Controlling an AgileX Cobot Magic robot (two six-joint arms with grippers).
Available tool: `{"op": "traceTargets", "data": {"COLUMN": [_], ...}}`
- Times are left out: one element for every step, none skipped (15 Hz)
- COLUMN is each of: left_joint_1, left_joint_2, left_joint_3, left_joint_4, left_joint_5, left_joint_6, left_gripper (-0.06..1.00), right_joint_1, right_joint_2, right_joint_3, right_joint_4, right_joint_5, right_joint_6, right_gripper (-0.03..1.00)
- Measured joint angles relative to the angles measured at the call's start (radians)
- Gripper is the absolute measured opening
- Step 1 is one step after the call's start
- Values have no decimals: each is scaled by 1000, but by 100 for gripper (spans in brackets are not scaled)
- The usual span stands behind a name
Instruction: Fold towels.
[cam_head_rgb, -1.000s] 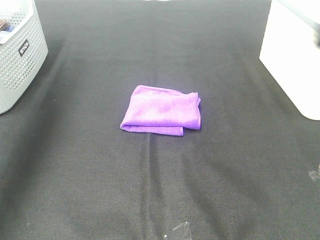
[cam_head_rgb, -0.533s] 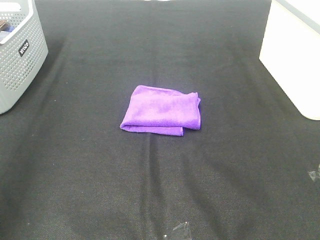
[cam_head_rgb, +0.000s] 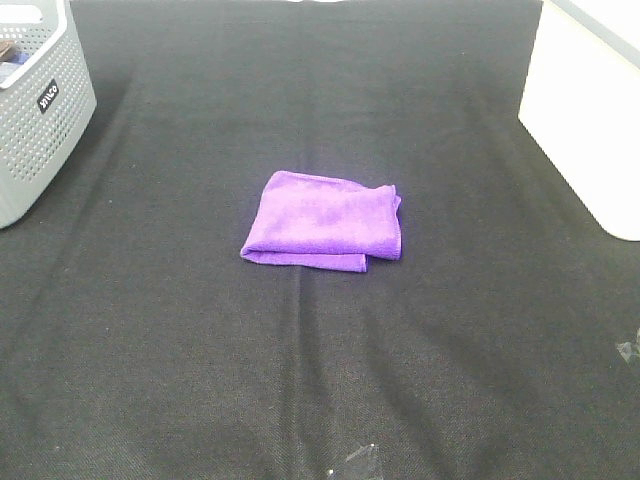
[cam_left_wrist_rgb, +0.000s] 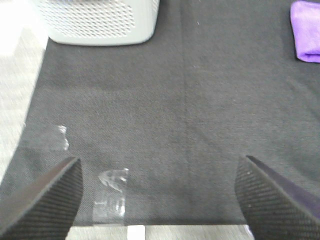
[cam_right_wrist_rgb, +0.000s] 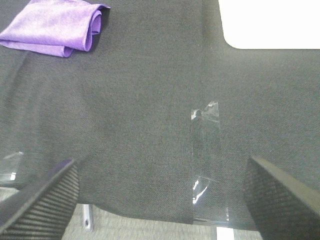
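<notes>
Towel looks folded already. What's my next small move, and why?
Probably none beyond staying parked: the purple towel lies folded into a compact layered rectangle on the black cloth, and both the left hand and right hand are open, empty and well away from it.

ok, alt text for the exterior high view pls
A purple towel, folded into a compact rectangle, lies mid-table on a black cloth. A grey perforated basket sits at the far left edge and a white bin at the far right; no arms or grippers are in this view.
</notes>
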Motion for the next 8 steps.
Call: {"op": "traceTargets", "data": {"left_joint_1": [0,0,0,0,0,0,0,0], "left_joint_2": [0,-63,-74,-74,-74,-74,-74,-74], "left_joint_3": [0,32,50,61,62,66,76,98], "left_joint_4": [0,-3,-6,-9,-10,-14,-21,-41], "left_joint_5": [0,2,7,9,0,-18,-47,-91], "left_joint_6": [0,0,0,0,0,0,0,0], "left_gripper": [79,79,79,79,79,79,79,78], "right_joint_1": [0,0,0,0,0,0,0,0], "right_joint_2": [0,-49,-58,-59,-59,-59,-59,-59], "right_joint_3": [0,38,58,65,69,73,75,78], "right_joint_4": [0,0,-2,-5,-8,-18,-34,-38], "right_joint_5": [0,-19,-26,-32,-50,-54,-55,-55], "right_joint_6": [0,-1,-1,-1,-1,0,1,3], "right_gripper": [85,85,85,85,85,85,85,85]}}
